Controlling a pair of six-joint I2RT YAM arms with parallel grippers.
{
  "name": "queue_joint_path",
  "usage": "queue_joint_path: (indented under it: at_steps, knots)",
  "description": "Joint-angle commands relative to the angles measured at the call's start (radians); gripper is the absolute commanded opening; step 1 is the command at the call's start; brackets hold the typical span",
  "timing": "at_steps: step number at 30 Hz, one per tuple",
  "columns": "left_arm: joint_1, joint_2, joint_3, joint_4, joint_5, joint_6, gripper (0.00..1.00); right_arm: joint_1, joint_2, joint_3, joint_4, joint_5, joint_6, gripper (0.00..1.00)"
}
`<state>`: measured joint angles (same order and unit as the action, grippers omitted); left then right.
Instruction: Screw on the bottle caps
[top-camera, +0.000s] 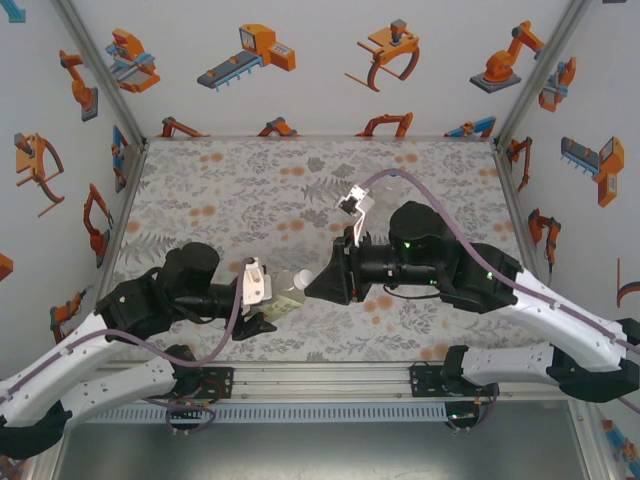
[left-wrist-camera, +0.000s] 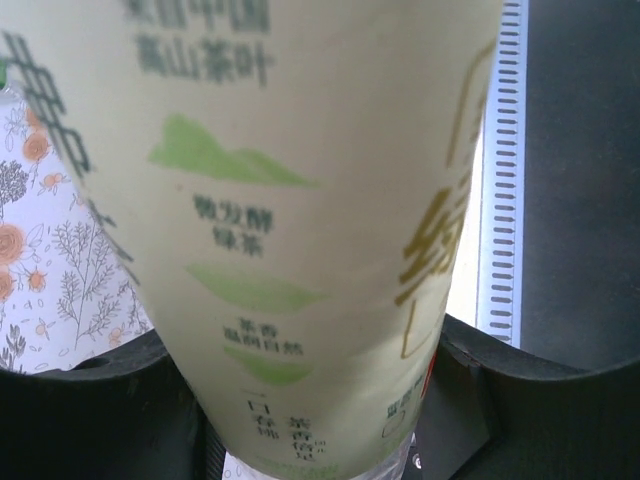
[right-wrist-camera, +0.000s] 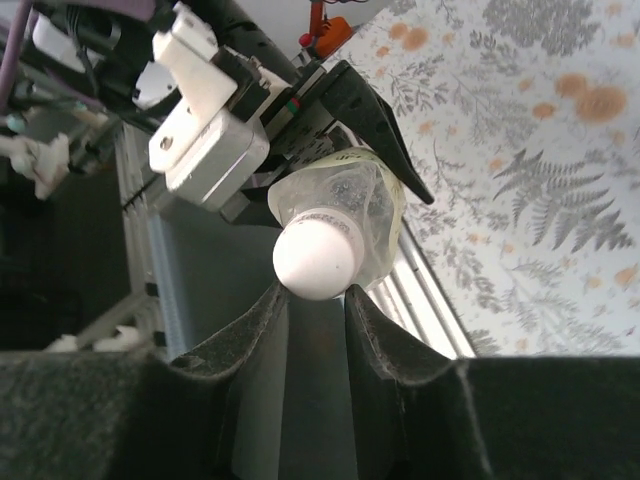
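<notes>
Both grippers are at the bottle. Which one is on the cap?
The right gripper: it is shut on the white cap, meeting it end-on. The left gripper instead clamps the bottle around its green-printed label.

cap (right-wrist-camera: 318, 258) on bottle (right-wrist-camera: 345, 195) end

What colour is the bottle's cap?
The cap is white; the right wrist view shows it best.

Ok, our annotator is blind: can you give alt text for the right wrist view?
The right gripper pinches a white cap at the mouth of a clear bottle, cap end facing the camera. The left gripper holds the bottle above a floral-patterned table.
</notes>
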<state>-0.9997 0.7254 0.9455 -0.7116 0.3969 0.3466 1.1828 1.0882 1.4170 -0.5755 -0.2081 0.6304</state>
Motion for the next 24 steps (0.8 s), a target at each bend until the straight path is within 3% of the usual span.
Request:
queue_joint_path:
  at_steps: [1, 8, 13, 19, 24]
  knots:
    - [-0.008, 0.014, 0.000, 0.083, 0.051, 0.032, 0.00, 0.011, 0.017, 0.004, 0.031, 0.093, 0.081, 0.17]
    - [-0.007, 0.027, 0.012, 0.051, 0.073, 0.044, 0.00, 0.011, -0.024, 0.031, -0.034, 0.093, -0.178, 0.42]
    - [-0.007, 0.016, 0.007, 0.032, 0.108, 0.048, 0.00, 0.012, -0.077, -0.002, -0.004, 0.028, -0.467, 0.55]
    - [-0.006, 0.012, 0.004, 0.029, 0.164, 0.042, 0.00, 0.012, -0.081, -0.006, 0.021, -0.206, -0.757, 0.58]
    - [-0.008, 0.017, 0.006, 0.025, 0.184, 0.037, 0.00, 0.011, -0.038, 0.033, 0.000, -0.226, -0.808, 0.57]
